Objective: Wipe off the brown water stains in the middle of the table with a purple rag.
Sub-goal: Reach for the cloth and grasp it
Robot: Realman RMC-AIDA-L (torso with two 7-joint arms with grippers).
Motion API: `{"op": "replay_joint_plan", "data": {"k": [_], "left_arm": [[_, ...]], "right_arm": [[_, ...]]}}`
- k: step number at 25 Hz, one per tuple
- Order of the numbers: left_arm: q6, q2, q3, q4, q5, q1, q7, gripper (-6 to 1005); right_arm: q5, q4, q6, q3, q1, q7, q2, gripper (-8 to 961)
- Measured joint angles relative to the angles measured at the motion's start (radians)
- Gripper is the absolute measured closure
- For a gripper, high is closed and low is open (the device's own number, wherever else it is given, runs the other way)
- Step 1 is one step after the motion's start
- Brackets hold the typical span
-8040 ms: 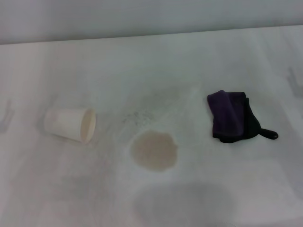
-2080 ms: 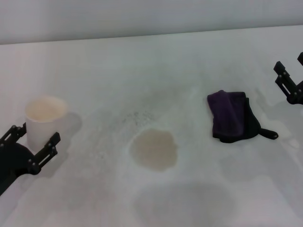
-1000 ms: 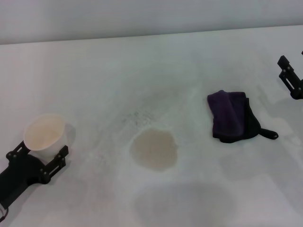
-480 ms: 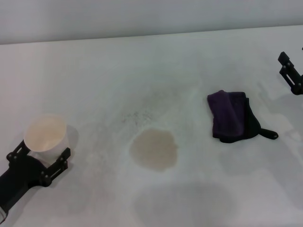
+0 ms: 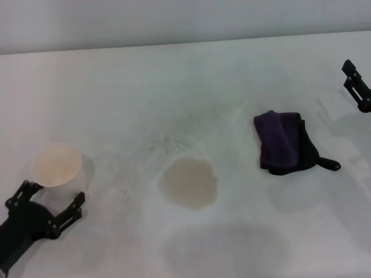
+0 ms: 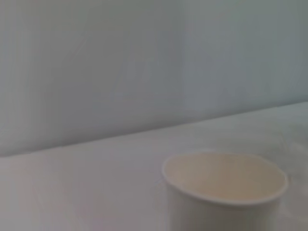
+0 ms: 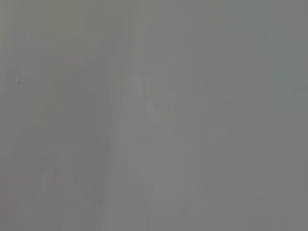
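The brown water stain (image 5: 188, 184) is a roundish tan puddle in the middle of the white table (image 5: 174, 81). The purple rag (image 5: 283, 142) lies folded to its right, black underside and tab showing, with nothing touching it. My left gripper (image 5: 50, 196) is open at the near left, its fingertips just short of an upright white paper cup (image 5: 56, 164). The cup also shows at the lower right of the left wrist view (image 6: 226, 185). My right gripper (image 5: 360, 87) is at the far right edge, beyond the rag, with one finger showing and a gap beside it. The right wrist view shows only grey blur.
Faint grey speckled smudges (image 5: 168, 142) lie just beyond the stain. A large faint grey shadow patch (image 5: 226, 246) sits near the front edge. A pale wall (image 5: 174, 23) runs along the table's back.
The cup, lying on its side at first, now stands upright at the left. My left gripper has come down close to it. The right gripper has come into view at the right edge.
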Motion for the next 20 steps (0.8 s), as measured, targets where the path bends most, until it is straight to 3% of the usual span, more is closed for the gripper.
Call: {"op": "replay_joint_plan", "data": {"k": [7,14,16,20], "left_arm": [[0.11,0.0,0.0,-0.021,-0.049,0.084,0.095,106],[0.199,0.002,-0.001,-0.038,-0.182,0.16,0.167,107],[0.199,0.002,-0.001,-0.038,-0.182,0.16,0.167,107],[0.238,0.007,-0.002,-0.038,-0.4,0.167,0.151,107]], "right_arm": [[0.0,-0.02,-0.014,-0.001,0.0,-0.007,0.0,306],[0.001,-0.022,-0.003,-0.006,0.005,0.045,0.001,306],[0.002,-0.024,-0.006,-0.003,0.016,0.137,0.002,306],[-0.002,-0.071,-0.068,-0.016,0.043,0.429,-0.001,307]]}}
